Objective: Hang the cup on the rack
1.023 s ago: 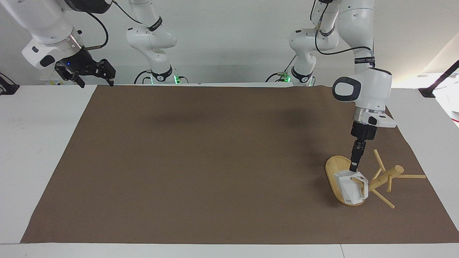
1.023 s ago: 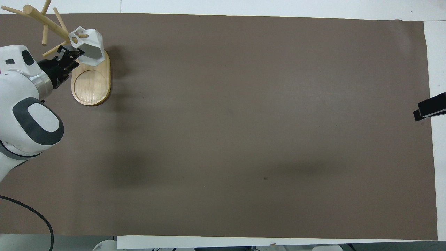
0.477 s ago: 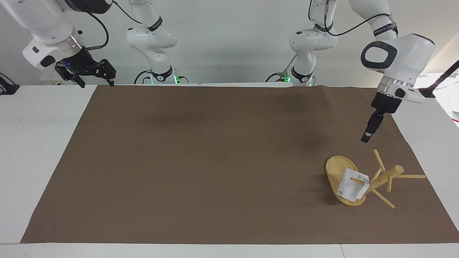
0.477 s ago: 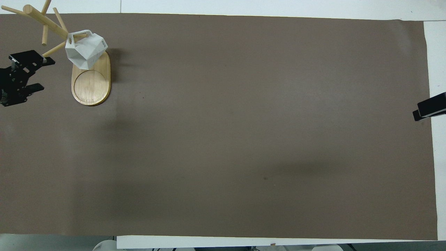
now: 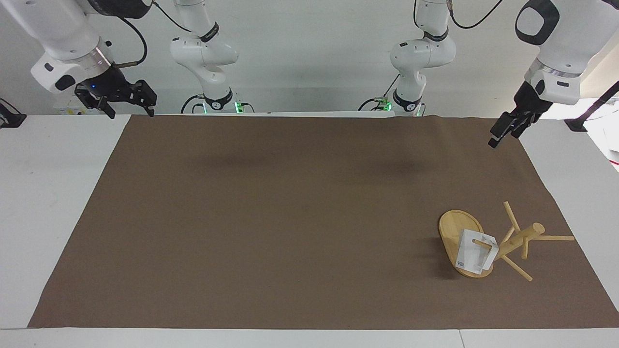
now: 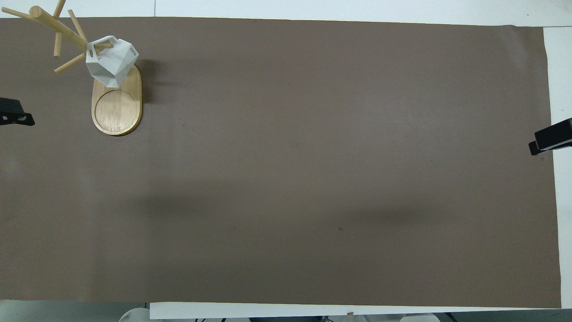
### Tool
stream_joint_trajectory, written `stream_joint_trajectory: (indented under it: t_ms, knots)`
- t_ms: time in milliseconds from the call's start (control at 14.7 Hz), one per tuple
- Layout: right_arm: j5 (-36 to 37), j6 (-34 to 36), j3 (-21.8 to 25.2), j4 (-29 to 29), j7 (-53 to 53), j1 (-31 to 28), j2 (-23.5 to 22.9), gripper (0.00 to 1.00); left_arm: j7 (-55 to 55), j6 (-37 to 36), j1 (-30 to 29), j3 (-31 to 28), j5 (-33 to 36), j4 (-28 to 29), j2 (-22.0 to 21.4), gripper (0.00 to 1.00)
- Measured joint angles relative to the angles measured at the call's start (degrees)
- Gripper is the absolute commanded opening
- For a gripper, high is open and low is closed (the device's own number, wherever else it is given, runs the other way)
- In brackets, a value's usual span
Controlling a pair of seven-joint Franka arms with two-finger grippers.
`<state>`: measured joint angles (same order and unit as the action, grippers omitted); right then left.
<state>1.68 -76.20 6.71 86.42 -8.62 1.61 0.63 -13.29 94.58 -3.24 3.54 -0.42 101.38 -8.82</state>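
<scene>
The white faceted cup (image 5: 476,253) hangs by its handle on a low peg of the bamboo rack (image 5: 520,237), over the rack's oval base (image 5: 454,227). Seen from overhead, the cup (image 6: 111,60) sits against the pole above the base (image 6: 117,109). My left gripper (image 5: 501,135) is raised high over the mat's edge at the left arm's end, well apart from the rack, open and empty; only its tip (image 6: 13,114) shows from overhead. My right gripper (image 5: 129,110) waits open and empty over the middle of the mat's edge at the right arm's end.
A brown mat (image 5: 290,217) covers most of the white table (image 5: 48,193). The rack stands near the mat's edge at the left arm's end. A black clamp (image 5: 578,123) sits on the table edge beside the left arm.
My left gripper let go of the cup, opened, and rose up and away from the rack. The cup swung and settled hanging on the peg. The right arm has not moved.
</scene>
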Motion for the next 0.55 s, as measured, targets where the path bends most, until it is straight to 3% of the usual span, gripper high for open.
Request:
stream_joint_trajectory:
  t_ms: [273,545]
  knots:
    - [0.0,0.0,0.0,0.0,0.01,0.06,0.0,0.99,12.22,-8.66,1.4,0.63,2.24,-7.11,4.22,1.0]
    - [0.0,0.0,0.0,0.0,0.01,0.08,0.0,0.99,16.01,-11.16,1.57,0.75,2.28,-10.31,7.29,1.0]
